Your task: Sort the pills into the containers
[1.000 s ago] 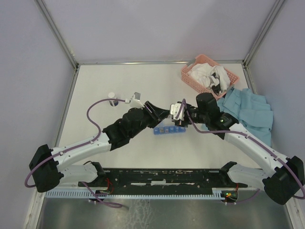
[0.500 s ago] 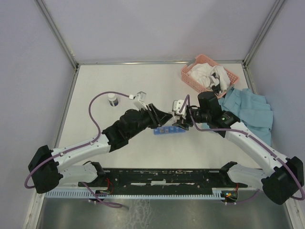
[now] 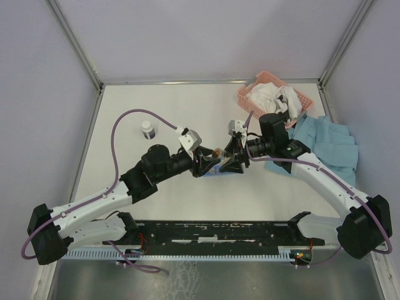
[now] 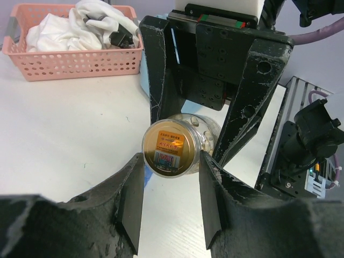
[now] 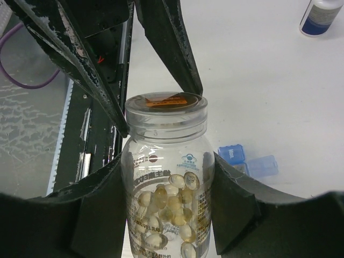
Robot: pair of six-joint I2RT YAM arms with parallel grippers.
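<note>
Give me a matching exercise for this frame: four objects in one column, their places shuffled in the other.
1 pink basket
2 blue organiser
3 pill bottle
4 small white bottle

A cap in the left gripper, body in the right gripper
B left part of the table, standing alone
C far right of the table
D table middle, beneath the held bottle

Pairs: 1-C, 2-D, 3-A, 4-B

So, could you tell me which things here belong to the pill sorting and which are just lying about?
Job in hand: pill bottle, pills inside it, blue organiser strip, left gripper on its cap, right gripper on its body.
Lying about: pink basket, white cloths, teal cloth, small white bottle.
</note>
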